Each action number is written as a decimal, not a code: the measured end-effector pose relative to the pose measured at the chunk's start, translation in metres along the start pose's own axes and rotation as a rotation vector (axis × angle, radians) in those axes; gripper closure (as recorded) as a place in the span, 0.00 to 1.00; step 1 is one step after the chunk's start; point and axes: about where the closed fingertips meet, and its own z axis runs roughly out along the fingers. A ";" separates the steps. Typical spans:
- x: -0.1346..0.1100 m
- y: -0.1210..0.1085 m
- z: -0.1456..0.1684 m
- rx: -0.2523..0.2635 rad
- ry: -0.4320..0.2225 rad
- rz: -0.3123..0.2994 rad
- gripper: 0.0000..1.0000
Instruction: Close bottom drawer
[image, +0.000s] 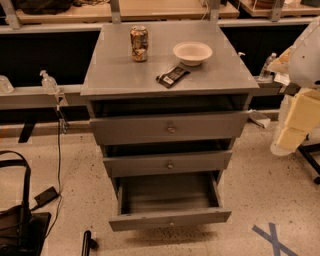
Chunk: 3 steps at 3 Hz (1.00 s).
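Open bottom drawer (170, 219) low in front, robot arm (301, 100) bent at right edge, pincer in frame, open

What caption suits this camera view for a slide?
Bottom drawer pulled open and empty; can, bowl and snack bar on the cabinet top; gripper in view at the right edge.

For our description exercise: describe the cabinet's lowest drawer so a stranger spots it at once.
Find the grey metal cabinet in the middle. Of its three drawers, take the lowest grey drawer, nearest the floor. It alone is pulled far out, its bare inside showing; the gripper is in view at the right edge.
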 end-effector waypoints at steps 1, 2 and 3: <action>0.000 0.000 0.000 0.000 0.000 0.000 0.00; 0.000 0.000 0.015 -0.025 -0.048 0.006 0.00; 0.000 0.027 0.064 -0.087 -0.186 0.023 0.00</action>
